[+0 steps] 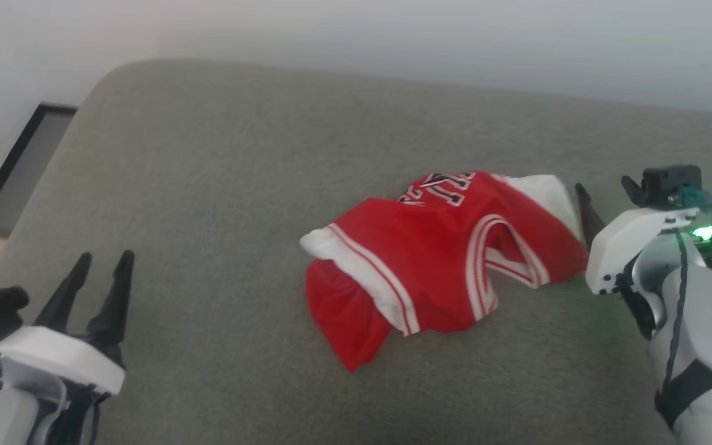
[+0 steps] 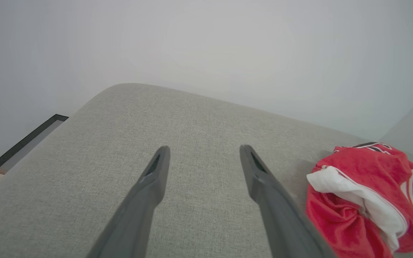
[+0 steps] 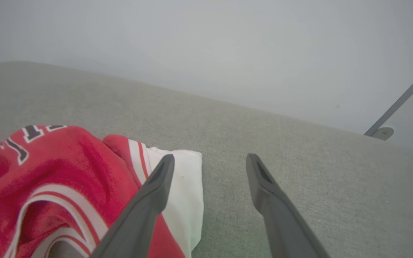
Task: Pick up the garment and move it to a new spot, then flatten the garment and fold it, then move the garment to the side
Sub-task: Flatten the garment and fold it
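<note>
Fingers of the right claw stand apart, released and gripping nothing. In the right wrist view one of them crosses in front of the shirt's white sleeve. Whether it touches the cloth cannot be told. The other finger hangs over bare grey cushion on the side away from the shirt.

From the head, this claw sits just beside the shirt's right edge. Its white wrist housing is raised and turned in toward the cloth, and a green light glows on the arm behind it. The left claw is likewise released and empty, well apart from the shirt on its left. Its fingers point up across the cushion, and the pale forearm enters from the lower corner.

The shirt lies crumpled in a heap on the cushion, far nearer the right claw than the left. Its red body is bunched, with striped trim looping over it.

The left wrist view puts the left claw over bare cushion, with the shirt off to its right. A dark-framed panel sits past the cushion's corner farthest from the shirt. The right wrist view brings the shirt's black, white-edged lettering close. It also adds a thin grey rod against the wall, on the side away from the shirt. The head view takes in both claws with the whole shirt between them.
</note>
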Robot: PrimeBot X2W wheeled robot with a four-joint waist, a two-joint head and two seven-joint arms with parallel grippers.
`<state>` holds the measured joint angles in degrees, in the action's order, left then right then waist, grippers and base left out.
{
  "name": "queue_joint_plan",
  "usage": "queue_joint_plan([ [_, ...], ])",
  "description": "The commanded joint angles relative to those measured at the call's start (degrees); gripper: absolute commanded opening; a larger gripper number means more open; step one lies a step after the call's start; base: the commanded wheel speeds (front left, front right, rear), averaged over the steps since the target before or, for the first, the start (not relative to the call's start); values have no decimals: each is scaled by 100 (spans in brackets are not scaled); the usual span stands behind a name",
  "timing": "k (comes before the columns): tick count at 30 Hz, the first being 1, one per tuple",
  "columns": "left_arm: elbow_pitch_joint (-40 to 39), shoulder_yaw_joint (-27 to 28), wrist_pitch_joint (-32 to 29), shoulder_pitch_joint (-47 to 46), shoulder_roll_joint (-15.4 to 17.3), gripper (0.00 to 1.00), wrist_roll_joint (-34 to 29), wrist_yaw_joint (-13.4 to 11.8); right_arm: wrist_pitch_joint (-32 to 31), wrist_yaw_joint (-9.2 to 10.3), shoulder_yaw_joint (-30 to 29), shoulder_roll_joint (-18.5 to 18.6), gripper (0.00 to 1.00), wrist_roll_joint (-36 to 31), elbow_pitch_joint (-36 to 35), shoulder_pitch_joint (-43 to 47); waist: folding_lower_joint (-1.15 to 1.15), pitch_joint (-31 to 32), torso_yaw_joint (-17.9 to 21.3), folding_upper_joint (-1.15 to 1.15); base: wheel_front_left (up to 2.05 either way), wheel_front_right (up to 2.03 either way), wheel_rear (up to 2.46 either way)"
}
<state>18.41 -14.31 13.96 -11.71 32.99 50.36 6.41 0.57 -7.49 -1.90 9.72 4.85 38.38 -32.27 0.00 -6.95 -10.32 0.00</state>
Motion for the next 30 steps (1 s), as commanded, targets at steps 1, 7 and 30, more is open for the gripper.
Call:
queue_joint_plan([
  [1,12,-55,-1,-153,-61,100,-35,38,-164,-1,17,72,100,42,186,-157,0,-276,-284,0,0,0,0],
  [7,140,-289,18,-501,-266,100,-81,68,-1026,-1,25,310,100,146,1139,-764,0,-551,-609,0,0,0,0],
  [30,335,-244,91,-267,-141,100,50,-19,-1503,3,381,626,0,393,2174,-1131,0,-135,-293,0,0,0,0],
])
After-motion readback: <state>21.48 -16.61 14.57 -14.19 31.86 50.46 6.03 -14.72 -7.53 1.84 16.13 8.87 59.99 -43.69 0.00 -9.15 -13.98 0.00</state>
